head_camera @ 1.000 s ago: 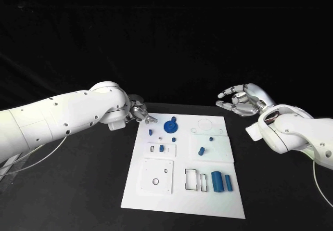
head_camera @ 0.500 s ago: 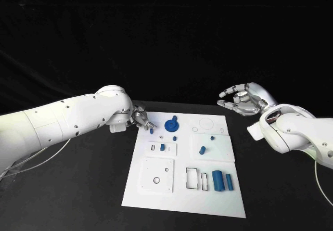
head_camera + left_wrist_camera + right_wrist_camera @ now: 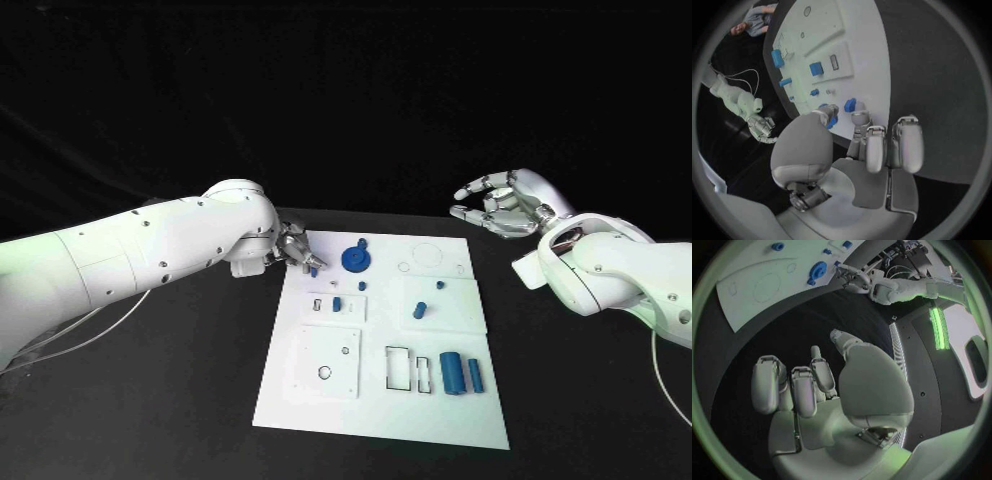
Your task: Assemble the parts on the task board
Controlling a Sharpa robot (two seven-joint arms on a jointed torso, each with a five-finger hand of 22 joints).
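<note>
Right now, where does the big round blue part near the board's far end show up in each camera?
Head view: round blue part, far-left of task board, beside left hand.
Left wrist view: cannot tell; fingers cover that area.
Right wrist view.
Shared landmark: the task board.

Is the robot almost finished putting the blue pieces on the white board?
Not yet, it looks early. Some small blue pieces seem to stand on the task board already. The left robot hand is at the board's far left corner, its fingers just above a small blue part. The two blue cylinders lie loose beside empty outlined slots. The right robot hand hovers off the board, holding nothing.
</note>
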